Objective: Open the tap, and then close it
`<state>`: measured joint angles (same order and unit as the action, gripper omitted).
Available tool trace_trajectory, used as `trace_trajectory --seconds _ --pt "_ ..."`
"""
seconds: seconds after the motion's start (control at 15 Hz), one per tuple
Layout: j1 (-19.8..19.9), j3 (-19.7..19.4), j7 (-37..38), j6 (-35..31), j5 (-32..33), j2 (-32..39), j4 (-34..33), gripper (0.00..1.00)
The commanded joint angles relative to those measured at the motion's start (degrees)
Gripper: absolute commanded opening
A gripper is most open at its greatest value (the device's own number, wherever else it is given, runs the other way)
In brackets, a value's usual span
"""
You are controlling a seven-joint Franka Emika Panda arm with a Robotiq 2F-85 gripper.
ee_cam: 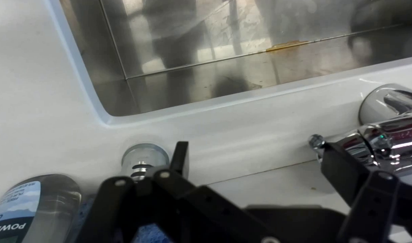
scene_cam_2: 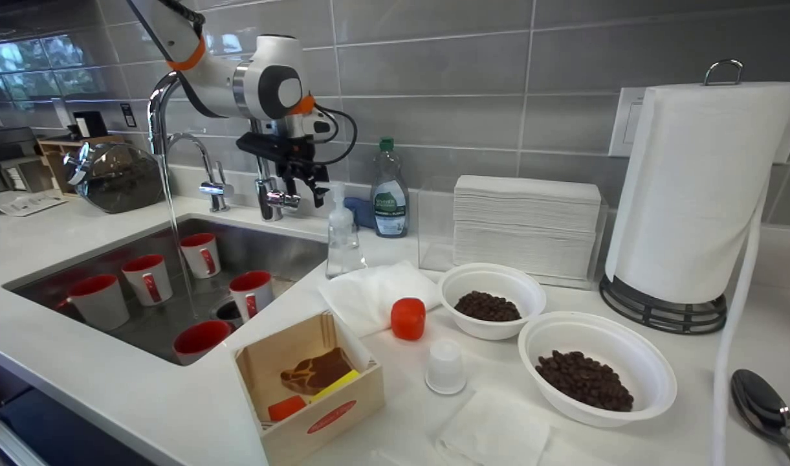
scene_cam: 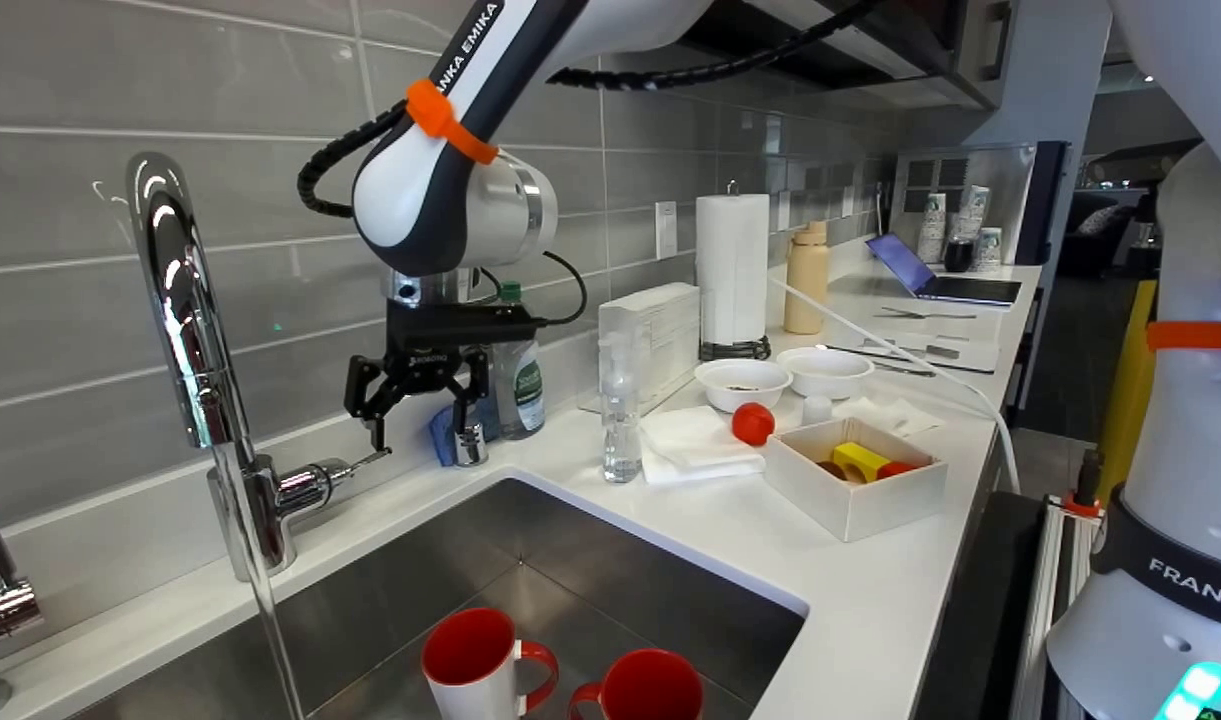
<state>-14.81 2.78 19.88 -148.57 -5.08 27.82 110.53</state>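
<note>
The tap [scene_cam: 175, 320] is tall, chrome and arched, and stands behind the sink; it also shows in the exterior view [scene_cam_2: 156, 123] and its base in the wrist view [ee_cam: 401, 138]. Water [scene_cam: 260, 590] runs from its spout into the sink. Its short side lever [scene_cam: 360, 464] points outward; the lever tip [ee_cam: 316, 141] shows beside one fingertip in the wrist view. My gripper [scene_cam: 420, 430] is open with nothing between its fingers, also in the exterior view [scene_cam_2: 306, 192] and wrist view [ee_cam: 254, 152]. One finger overlaps the lever tip; I cannot tell whether they touch.
Red-and-white mugs [scene_cam_2: 147, 279] stand in the sink [ee_cam: 226, 64]. A small chrome fixture [scene_cam: 5, 610] stands beyond the tap. Near the other finger are a short chrome-and-clear piece [ee_cam: 145, 155], a dish soap bottle [scene_cam_2: 390, 194], a blue sponge [scene_cam_2: 361, 212] and a pump bottle [scene_cam_2: 343, 239].
</note>
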Motion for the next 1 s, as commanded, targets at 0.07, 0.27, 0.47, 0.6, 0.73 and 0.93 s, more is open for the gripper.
trace_trajectory --seconds 0.07,0.27,0.47,0.6,0.73,0.93 --pt "-1.9 -2.8 3.3 0.0 4.8 -1.2 0.3 1.00" --pt "-3.1 -4.7 5.4 -0.5 9.0 -0.8 0.4 1.00" --pt "-3.7 -5.2 6.6 -0.5 10.8 -0.4 0.3 1.00" --pt "-3.9 -5.1 7.0 -0.3 11.2 -0.3 0.1 1.00" --pt "-4.2 -5.2 7.3 -0.1 11.5 -0.1 0.0 1.00" --pt "-4.5 -5.3 8.0 -0.1 11.8 0.1 0.1 1.00"
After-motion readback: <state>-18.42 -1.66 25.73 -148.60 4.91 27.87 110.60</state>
